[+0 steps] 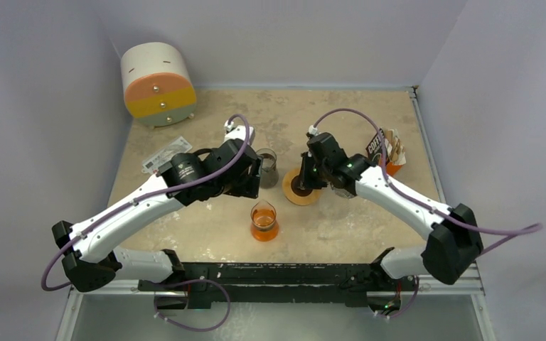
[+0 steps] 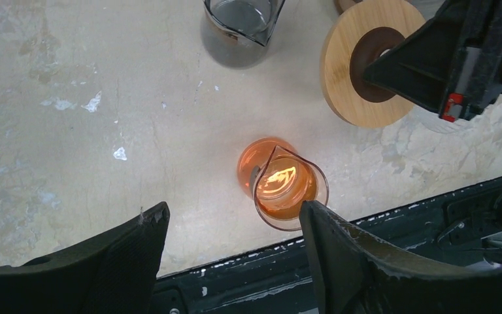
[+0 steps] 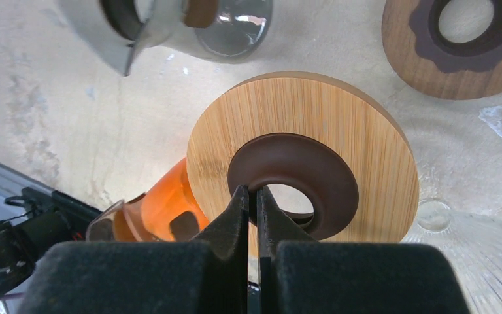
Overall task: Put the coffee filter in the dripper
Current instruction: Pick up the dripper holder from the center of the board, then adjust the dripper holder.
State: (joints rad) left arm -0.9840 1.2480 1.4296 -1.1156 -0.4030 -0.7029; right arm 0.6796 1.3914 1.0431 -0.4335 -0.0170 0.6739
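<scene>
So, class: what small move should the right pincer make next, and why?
Probably shift the wooden ring toward the orange glass: the right pincer is shut on the ring's brown inner rim, the glass stands beside it, and the left pincer hangs open nearby.

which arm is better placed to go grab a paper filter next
Left, probably: the left pincer is open and empty above the orange glass, while the right pincer is shut on the wooden ring. The filters stand on the right, though.

Pale lavender-grey walls close in a mottled beige tabletop — evenly lit, with a dark front rail.
</scene>
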